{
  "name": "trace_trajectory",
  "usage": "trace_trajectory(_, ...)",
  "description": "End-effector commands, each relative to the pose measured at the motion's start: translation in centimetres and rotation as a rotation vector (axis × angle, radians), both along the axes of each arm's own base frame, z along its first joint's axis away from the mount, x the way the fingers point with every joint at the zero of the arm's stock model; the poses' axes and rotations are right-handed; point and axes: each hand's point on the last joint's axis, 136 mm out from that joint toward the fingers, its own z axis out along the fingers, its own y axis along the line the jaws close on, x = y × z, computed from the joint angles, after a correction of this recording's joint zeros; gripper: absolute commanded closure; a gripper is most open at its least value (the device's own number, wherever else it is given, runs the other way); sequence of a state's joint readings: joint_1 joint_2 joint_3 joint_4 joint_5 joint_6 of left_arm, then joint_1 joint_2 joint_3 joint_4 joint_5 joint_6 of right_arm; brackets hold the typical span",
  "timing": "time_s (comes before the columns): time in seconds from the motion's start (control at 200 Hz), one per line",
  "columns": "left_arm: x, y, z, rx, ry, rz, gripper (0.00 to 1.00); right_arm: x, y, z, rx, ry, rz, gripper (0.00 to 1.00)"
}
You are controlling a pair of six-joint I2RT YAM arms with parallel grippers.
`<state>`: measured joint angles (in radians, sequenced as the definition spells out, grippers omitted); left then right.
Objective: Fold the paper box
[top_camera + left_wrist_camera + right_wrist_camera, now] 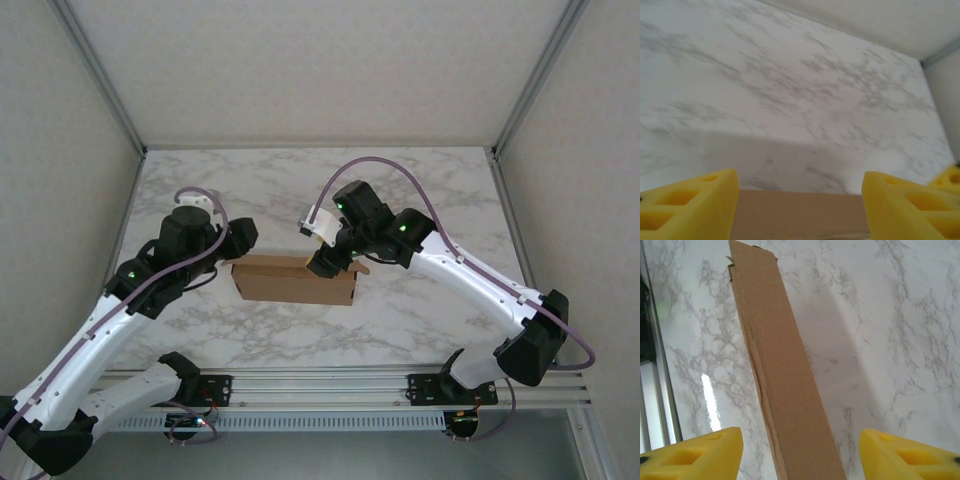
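Top external shows the paper box (295, 282) lying on the marble table (420, 190) as a long, shallow brown block, with one arm at each end. The left gripper (240, 240) sits at the box's left end, its fingertips just over the far corner. The right gripper (330, 262) hangs over the right end, where a small flap sticks out beside it. In the left wrist view, the yellow fingers (690, 200) stand well apart and a flat band of cardboard (800, 215) runs from one finger across to the other, close under the tool. Bare marble stretches ahead of it. Whether those fingers press on the cardboard or merely straddle it, I cannot tell. In the right wrist view, the jaws are released and wide. The box (785, 375) runs as a narrow brown strip straight out ahead between the two fingers, with marble showing on both sides, so neither finger touches it. Its far end shows ragged flap edges.
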<state>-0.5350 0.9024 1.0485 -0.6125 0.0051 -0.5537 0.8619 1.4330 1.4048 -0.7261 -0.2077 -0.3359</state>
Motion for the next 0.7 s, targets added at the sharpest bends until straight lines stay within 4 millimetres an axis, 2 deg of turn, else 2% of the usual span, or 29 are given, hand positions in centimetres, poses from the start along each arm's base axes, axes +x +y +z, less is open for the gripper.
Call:
trace_trajectory(0.0,-1.0,-3.6,-1.5,-0.124,0.077,-0.151,0.35,0.6,-0.5,0.7,0.021,-0.013,-0.076,0.39)
trace_trajectory(0.05,-1.0,-3.4,-1.7,-0.096,0.086,-0.15,0.35,-0.1,-0.9,0.6,0.036,-0.003,-0.071,0.4)
trace_trajectory(0.115,-0.9,-2.1,-1.4,-0.023,0.072,-0.115,0.34,-0.9,-1.6,0.1,0.035,-0.005,-0.059,0.39)
trace_trajectory(0.21,-0.7,-0.1,-0.3,0.07,0.03,-0.052,0.33,-0.9,-2.8,-1.0,-0.015,-0.036,-0.059,0.35)
trace_trajectory(0.28,-0.6,0.6,-0.2,0.112,0.025,-0.032,0.32,-0.9,-3.1,-1.5,-0.043,-0.038,-0.063,0.33)
trace_trajectory(0.38,-0.6,1.6,-0.8,0.188,0.047,-0.014,0.31,-0.1,-4.0,-2.3,-0.092,-0.06,-0.107,0.32)
trace_trajectory(0.481,-0.7,3.9,-1.0,0.285,0.038,0.062,0.29,0.8,-5.7,-3.0,-0.162,-0.115,-0.164,0.3)
trace_trajectory(0.561,-0.9,6.0,-1.6,0.364,0.036,0.138,0.26,0.4,-6.5,-3.6,-0.187,-0.112,-0.176,0.3)
trace_trajectory(0.696,-1.1,7.7,-3.2,0.428,0.062,0.187,0.23,-0.2,-7.0,-4.3,-0.175,-0.098,-0.18,0.29)
